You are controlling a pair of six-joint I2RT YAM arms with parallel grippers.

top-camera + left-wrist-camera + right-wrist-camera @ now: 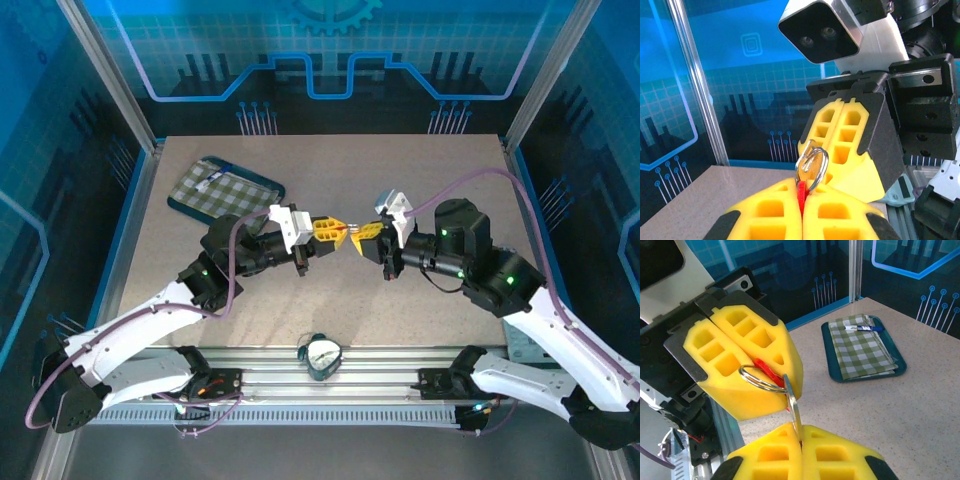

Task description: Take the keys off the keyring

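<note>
**Key and keyring pinched mid-air between both tools**

Blue-lit enclosure, grey speckled tabletop (400, 320). Both arms meet above its middle, tools tip to tip.

- Left tool (338, 228): fingers closed tight on the red tag (767, 371) of the keyring (800, 196).
- Right tool (362, 232): fingers closed on the key (795, 415), gripping its flat shaft. The head end points up toward the ring.
- Ring (824, 165): thin bright wire hanging free in the gap between the two tools, joined to both tag and key. Nothing touches the tabletop.

Handling, as a judgement:
- Key looks light, stiff and smooth, so it is likely to slip or swivel between the pads.
- Best hold is flat across the shaft, as here.
- Ring looks like springy coiled wire, stiff for its size, so the key probably has to be walked round the coil rather than pulled straight off.
- Tag is thin and may twist in the grip.

Counts:
- 1 key, 1 ring, 1 red tag, 2 tools.
- Far left: 1 tray (867, 377) with 1 checked cloth (222, 188) and 1 pen (864, 328).
- Near edge: 1 round dial (322, 355).
</note>
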